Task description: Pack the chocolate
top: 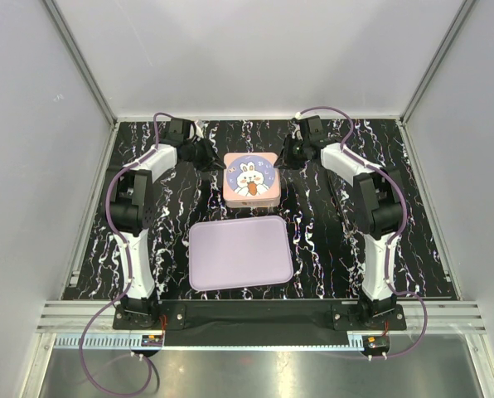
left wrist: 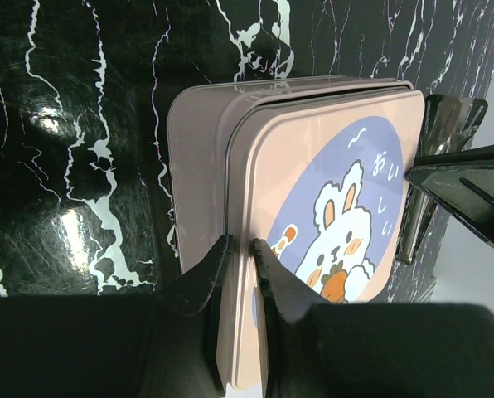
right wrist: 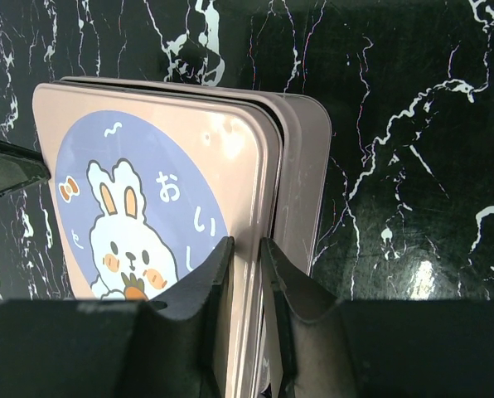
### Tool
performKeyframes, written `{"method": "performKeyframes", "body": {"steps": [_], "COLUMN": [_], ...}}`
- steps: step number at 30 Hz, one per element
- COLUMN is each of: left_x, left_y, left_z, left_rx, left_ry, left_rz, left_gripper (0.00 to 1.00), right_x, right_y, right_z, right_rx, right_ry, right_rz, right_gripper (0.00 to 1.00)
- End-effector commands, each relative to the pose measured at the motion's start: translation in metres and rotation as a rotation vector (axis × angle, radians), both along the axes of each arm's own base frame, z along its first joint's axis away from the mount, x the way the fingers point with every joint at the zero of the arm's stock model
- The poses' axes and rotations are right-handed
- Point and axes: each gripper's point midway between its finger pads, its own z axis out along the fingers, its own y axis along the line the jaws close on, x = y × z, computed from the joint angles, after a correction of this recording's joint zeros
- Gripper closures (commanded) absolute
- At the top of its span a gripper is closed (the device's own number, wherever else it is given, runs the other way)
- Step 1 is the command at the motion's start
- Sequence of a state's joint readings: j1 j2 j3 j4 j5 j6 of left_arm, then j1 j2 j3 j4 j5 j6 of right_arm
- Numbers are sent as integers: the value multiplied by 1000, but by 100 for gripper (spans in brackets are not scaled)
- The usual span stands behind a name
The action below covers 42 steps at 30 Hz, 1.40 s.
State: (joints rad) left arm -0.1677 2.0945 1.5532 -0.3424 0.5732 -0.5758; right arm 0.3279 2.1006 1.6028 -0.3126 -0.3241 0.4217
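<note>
Presumably the chocolate, unseen, lies under the lid [left wrist: 330, 166] that your left claw [left wrist: 240, 257] and right claw [right wrist: 245, 257] each clamp by its rim; pinch those light, easily marred pieces gently by their sides

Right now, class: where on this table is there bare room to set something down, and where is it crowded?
Free: the flat lavender tray, wholly bare, and the black marble tabletop left and right of it. Crowded: the pink square tin, with left pincer and right pincer clamped on its rabbit-printed lid.
</note>
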Motion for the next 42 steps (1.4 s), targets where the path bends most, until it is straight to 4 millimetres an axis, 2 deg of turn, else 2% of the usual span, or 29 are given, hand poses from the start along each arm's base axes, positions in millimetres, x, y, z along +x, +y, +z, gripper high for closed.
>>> {"method": "performKeyframes", "body": {"steps": [1,10,18,26,42], "left_x": [4,5,10,10,12], "left_y": [-21,-21,-25,-32,-32], "left_z": [31,32,31,30,5], "left_rx": [-74,-69,-80,-94,-79], "left_ry": [-80,-82,-88,-94,-53], "left_rz": [-60,-57,-69,-85,-81], "left_gripper": [83,83,83,81,76], "right_x": [5,5,8,13,13], "right_y": [15,15,9,-9,-9], "right_z": [52,58,47,24,-25], "right_rx": [55,57,32,-35,-27], "right_ry": [-134,-148,-137,-119,-68], "right_rz": [34,28,10,-64,-56], "right_gripper": [74,74,74,74,74]}}
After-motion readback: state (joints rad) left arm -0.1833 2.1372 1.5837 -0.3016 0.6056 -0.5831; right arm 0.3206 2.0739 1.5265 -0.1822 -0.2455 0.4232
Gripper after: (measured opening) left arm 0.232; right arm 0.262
